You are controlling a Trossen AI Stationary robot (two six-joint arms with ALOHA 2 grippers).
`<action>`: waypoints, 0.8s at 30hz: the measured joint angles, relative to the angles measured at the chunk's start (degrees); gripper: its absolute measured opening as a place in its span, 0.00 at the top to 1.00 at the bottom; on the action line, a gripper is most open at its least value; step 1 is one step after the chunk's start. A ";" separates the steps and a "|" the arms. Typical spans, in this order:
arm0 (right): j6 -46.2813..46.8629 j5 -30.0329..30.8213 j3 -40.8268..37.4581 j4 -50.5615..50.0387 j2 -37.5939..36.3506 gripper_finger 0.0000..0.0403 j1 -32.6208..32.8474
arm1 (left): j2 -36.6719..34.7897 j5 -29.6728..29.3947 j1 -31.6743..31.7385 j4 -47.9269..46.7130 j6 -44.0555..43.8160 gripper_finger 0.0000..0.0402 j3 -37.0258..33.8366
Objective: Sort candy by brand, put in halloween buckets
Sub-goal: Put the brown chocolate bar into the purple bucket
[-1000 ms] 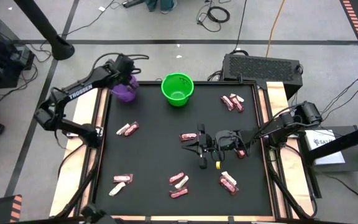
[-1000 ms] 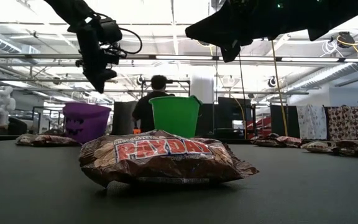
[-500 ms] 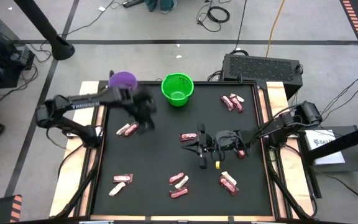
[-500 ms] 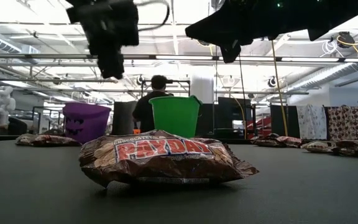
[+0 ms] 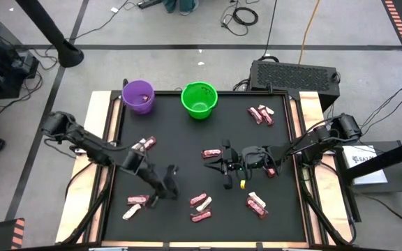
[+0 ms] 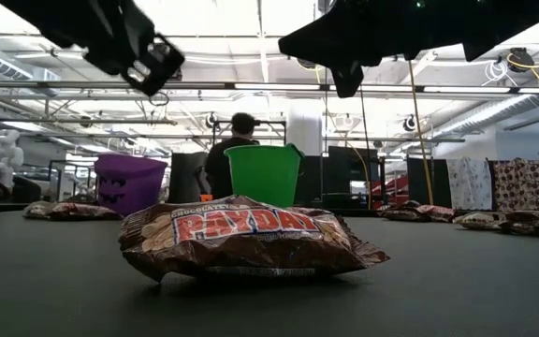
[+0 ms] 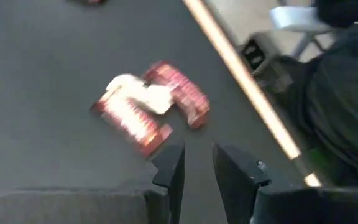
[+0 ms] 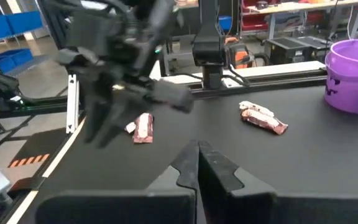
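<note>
Purple bucket [image 5: 139, 95] holds some candy; many bars [image 5: 200, 207] lie scattered. Left gripper [image 5: 163, 189] hovers, fingers slightly apart, empty. Right gripper [image 5: 223, 160] waits, closed.

Bright overhead ceiling light, soft shadows, motion blur on the left end effector [image 5: 165, 187].

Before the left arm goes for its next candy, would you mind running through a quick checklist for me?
1. Left gripper empty: ok, nothing between its slightly parted fingers in its wrist view.
2. Candy within its reach: ok, a pink and white pair lies just ahead.
3. Purple bucket upright and open: ok.
4. Green bucket upright and open: ok.
5. Right gripper out of the way: ok, shut, mid-table, apart from the left arm.
6. Which brand belongs in which bucket: cannot tell.
</note>
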 joint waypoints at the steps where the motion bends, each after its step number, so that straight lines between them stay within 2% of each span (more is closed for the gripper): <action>1: -0.22 0.00 0.00 0.36 0.00 1.00 0.00 | 0.64 -0.33 -0.99 1.28 1.43 0.78 0.01; 9: -1.54 0.00 0.00 0.84 0.00 1.00 0.00 | 8.71 -2.01 -5.94 9.06 18.40 0.78 0.01; 12: -1.54 0.00 0.00 0.52 0.00 1.00 0.00 | 12.29 -7.37 -6.41 12.17 20.17 0.78 0.50; 16: -1.53 0.00 0.00 -0.08 0.00 1.00 0.00 | 15.10 -8.62 -6.86 12.23 20.09 0.76 1.52; 19: -1.52 0.00 0.00 -0.25 0.00 1.00 0.00 | 14.95 -10.14 -6.57 12.49 19.94 0.70 1.84; 24: -1.54 0.00 0.00 -0.20 0.00 1.00 0.00 | 15.04 -14.66 -6.46 11.99 17.79 0.51 1.85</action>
